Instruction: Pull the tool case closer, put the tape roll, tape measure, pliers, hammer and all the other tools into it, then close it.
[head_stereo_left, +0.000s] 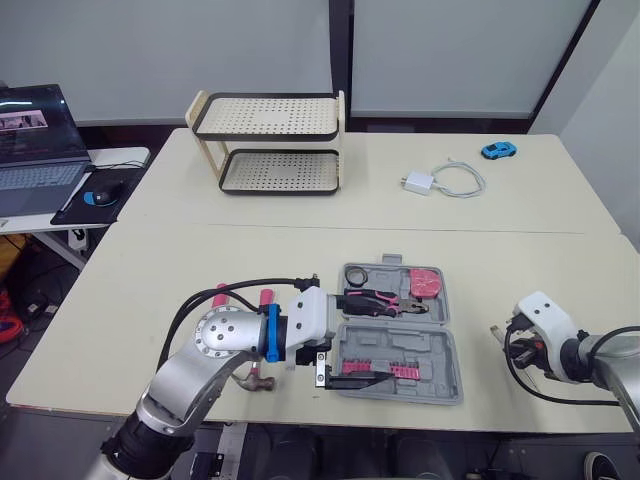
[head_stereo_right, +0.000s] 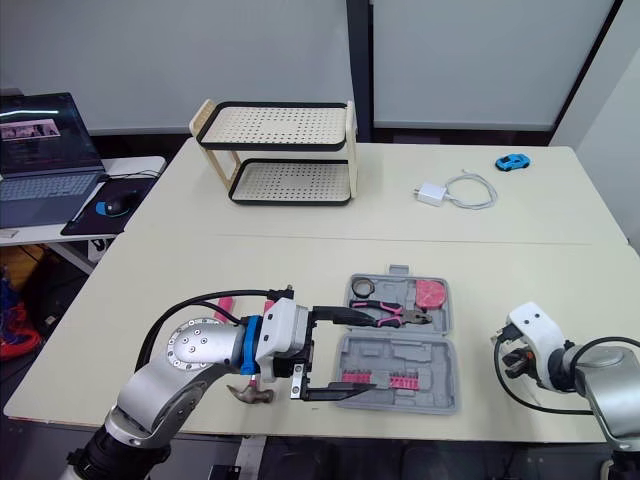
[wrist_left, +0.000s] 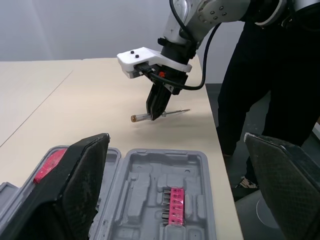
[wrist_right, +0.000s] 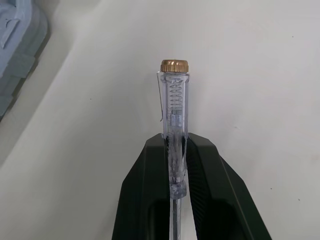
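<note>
The grey tool case (head_stereo_left: 443, 383) lies open near the table's front edge. Its far half holds a black tape roll (head_stereo_left: 357, 274), pink-handled pliers (head_stereo_left: 385, 300) and a pink tape measure (head_stereo_left: 427, 282); the near half holds a pink bit strip (head_stereo_left: 375, 371). My left gripper (head_stereo_left: 352, 338) hovers open over the case's left side, nothing between its fingers. A hammer (head_stereo_left: 258, 381) lies under my left forearm. My right gripper (wrist_right: 175, 150) is shut on a clear screwdriver (wrist_right: 174, 105) with a brass cap, just above the table right of the case.
A two-tier perforated rack (head_stereo_left: 270, 140) stands at the back. A white charger with cable (head_stereo_left: 440, 182) and a blue toy car (head_stereo_left: 498, 150) lie at the back right. A laptop (head_stereo_left: 35, 140) sits on a side table to the left.
</note>
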